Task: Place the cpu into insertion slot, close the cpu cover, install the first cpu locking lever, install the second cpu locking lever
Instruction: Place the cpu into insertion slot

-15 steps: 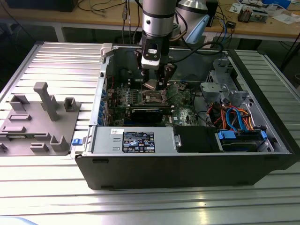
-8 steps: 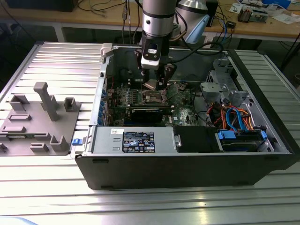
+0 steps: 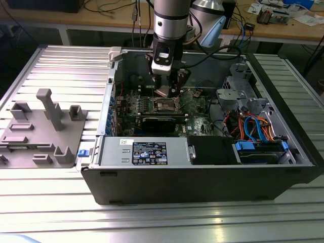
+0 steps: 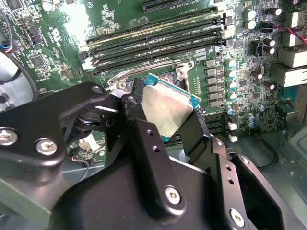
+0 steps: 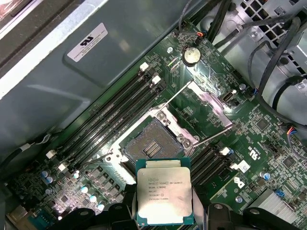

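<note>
Clamped in the claw (image 4: 163, 115), the cpu (image 5: 164, 194) hangs above the board (image 5: 268, 143), just short of the insertion slot (image 5: 152, 143), whose cpu cover (image 5: 209, 103) stands open. Placing is the step in hand; it likely calls for squaring the cpu level over the insertion slot.

The cpu (image 5: 164, 194), in the end effector (image 4: 165, 120), hangs above the insertion slot (image 5: 151, 143) on the motherboard (image 5: 259, 124) inside the case (image 3: 202, 187).
</note>
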Robot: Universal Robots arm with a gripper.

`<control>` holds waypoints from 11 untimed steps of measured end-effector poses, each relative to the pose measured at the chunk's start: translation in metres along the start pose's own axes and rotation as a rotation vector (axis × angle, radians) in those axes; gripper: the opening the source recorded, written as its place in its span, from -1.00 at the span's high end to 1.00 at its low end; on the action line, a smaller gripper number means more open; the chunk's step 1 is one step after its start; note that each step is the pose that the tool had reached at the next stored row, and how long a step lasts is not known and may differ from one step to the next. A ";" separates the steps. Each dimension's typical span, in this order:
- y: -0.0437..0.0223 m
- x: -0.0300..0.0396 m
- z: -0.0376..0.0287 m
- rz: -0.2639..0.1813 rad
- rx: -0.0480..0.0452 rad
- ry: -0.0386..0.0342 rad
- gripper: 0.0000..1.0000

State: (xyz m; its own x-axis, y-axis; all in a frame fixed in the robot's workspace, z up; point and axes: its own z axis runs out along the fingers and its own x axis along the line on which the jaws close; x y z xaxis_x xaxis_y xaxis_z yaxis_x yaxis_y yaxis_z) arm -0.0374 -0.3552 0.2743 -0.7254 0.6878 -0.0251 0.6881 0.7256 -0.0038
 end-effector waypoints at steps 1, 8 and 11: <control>0.0000 0.0000 0.0000 0.001 0.0000 0.0000 -0.09; 0.0000 0.0000 0.0000 0.007 0.0009 -0.0006 -0.09; 0.0000 0.0000 0.0000 0.011 0.0011 -0.0007 -0.09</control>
State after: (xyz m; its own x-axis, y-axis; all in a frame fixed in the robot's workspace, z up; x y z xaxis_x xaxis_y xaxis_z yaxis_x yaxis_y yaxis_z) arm -0.0374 -0.3552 0.2743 -0.7179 0.6956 -0.0259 0.6959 0.7181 -0.0046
